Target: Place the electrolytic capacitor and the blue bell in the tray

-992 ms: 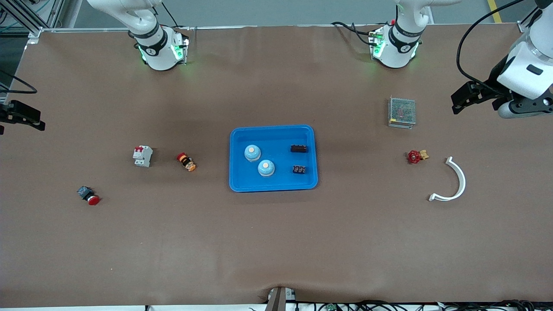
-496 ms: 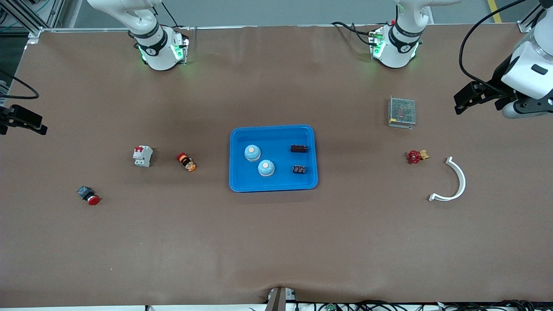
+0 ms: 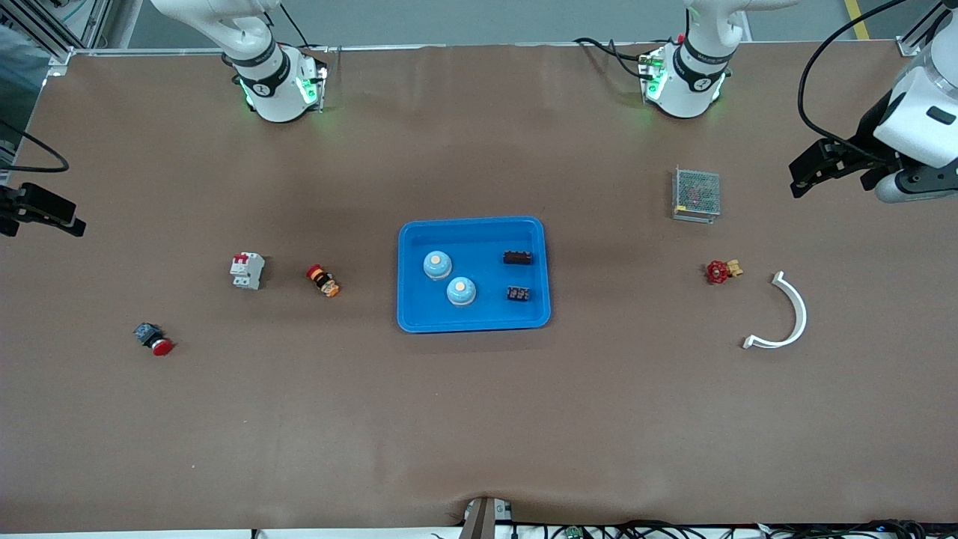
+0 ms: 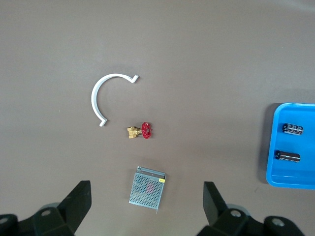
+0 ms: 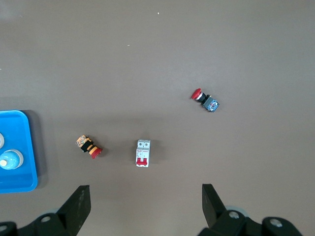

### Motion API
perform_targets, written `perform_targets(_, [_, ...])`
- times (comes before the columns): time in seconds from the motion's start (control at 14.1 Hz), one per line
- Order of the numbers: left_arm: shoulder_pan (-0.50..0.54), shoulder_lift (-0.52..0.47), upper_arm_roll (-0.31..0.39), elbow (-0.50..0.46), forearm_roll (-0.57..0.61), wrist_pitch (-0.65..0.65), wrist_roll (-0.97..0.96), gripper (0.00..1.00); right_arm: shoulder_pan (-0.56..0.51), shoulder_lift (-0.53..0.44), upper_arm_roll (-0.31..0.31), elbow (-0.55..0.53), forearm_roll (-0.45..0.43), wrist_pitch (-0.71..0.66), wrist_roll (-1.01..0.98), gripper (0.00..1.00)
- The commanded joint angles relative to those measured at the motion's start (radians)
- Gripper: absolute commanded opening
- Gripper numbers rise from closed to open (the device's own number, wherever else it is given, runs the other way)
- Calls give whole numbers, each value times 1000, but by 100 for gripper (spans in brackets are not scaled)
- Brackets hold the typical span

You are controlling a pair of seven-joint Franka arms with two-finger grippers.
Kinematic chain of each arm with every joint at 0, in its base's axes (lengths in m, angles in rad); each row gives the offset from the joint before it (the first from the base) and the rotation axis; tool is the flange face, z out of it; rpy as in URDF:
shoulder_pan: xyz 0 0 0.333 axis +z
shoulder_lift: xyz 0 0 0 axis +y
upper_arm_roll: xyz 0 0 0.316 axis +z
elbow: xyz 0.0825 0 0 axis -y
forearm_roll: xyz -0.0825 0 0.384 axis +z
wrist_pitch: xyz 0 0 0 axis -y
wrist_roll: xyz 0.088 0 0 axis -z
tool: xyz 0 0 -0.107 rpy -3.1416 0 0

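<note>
Brown matting covers the table; mid-frame, the tray (image 3: 473, 227) already holds two blue bells (image 3: 437, 264) and two capacitors (image 3: 518, 257). Left gripper (image 3: 810, 169) at right edge and right gripper (image 3: 45, 213) at left edge hang open and empty, so placing looks finished; next likely nothing but parking.

Bright-blue tray (image 3: 473, 323), pale-blue bells (image 3: 437, 264) with cream tops, black capacitors (image 3: 518, 257), brown table (image 3: 479, 419)
</note>
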Motion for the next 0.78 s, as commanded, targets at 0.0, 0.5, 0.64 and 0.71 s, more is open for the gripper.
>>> perform_targets(0.0, [5,-3,-6,16,-1,-27,19,100,-122,2,131,9,17,1,13,100])
perform_targets(0.5, [5,-7,-6,18,-12,-33,21,100,-119,2,138,9,16,4,14,100])
perform_targets(0.64, [5,-10,-10,18,-12,-44,21,100,-115,2,138,11,16,2,14,100])
perform_targets(0.71, [5,-12,-12,18,-12,-52,21,100,-106,0,138,11,13,2,16,100])
